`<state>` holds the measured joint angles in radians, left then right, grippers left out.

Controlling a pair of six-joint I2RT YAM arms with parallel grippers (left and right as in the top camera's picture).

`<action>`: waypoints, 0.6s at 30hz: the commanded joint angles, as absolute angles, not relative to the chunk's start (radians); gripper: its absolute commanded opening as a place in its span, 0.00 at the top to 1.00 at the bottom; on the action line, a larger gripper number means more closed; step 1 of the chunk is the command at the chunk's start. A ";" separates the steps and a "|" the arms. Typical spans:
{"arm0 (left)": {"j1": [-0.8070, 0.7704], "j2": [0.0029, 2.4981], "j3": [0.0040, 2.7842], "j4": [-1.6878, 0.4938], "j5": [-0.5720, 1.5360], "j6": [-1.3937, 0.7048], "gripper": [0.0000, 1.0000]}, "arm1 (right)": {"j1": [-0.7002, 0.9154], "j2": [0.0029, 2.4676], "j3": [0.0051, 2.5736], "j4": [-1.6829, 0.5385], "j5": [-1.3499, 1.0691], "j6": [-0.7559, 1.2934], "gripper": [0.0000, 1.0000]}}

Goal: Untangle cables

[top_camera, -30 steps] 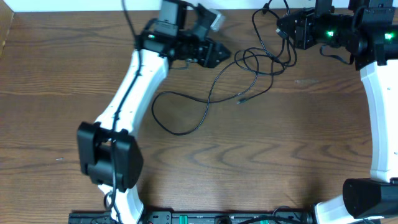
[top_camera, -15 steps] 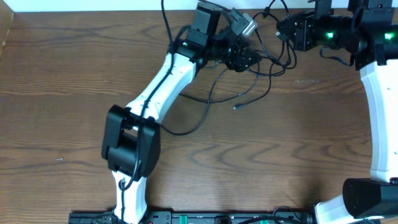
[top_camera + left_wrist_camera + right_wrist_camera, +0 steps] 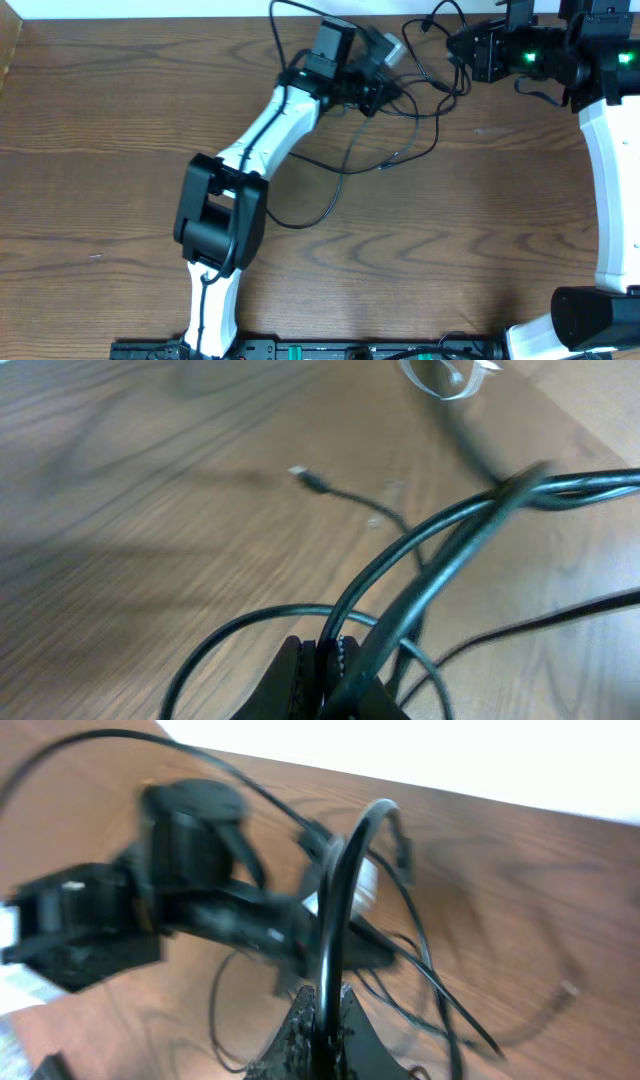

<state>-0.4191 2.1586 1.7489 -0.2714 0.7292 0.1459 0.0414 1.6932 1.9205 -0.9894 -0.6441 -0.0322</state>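
The black cable [image 3: 437, 128] lies tangled at the table's far middle, and its small plug end [image 3: 385, 166] rests on the wood. My left gripper [image 3: 387, 95] is in the tangle; in the left wrist view its jaws [image 3: 328, 652] are shut on one black strand [image 3: 470, 508] while a second strand crosses it. The plug end [image 3: 305, 477] lies beyond. My right gripper [image 3: 453, 45] holds the cable's far end raised, jaws [image 3: 330, 1008] shut on the black strand [image 3: 335, 890]. A pale blurred loop [image 3: 445, 378] at the top edge may be the white cable.
A long loop of the black cable [image 3: 300, 222] trails across the table's middle, under the left arm [image 3: 250, 150]. The right arm's white link [image 3: 610, 170] stands along the right edge. Thick black robot wires [image 3: 290, 15] arch over the back edge.
My left arm has swung right into the tangle and its jaws have shut on a black strand. The loop on the table has shifted with it. The right gripper has kept still.
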 commanded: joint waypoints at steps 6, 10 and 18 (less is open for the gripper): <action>-0.248 1.860 1.751 -0.431 0.607 0.027 0.92 | 0.006 1.699 1.916 -1.026 -0.309 0.123 0.99; -0.212 1.739 1.751 -0.529 0.578 0.028 0.92 | -0.019 1.735 1.916 -1.050 -0.210 0.166 0.99; -0.163 1.588 1.751 -0.610 0.450 0.028 0.93 | -0.075 1.897 1.916 -1.086 -0.148 0.187 0.99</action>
<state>-0.1970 1.6104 1.7416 -0.6033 0.5350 0.0437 -0.0422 1.8294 1.9198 -1.0771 -0.2279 0.1612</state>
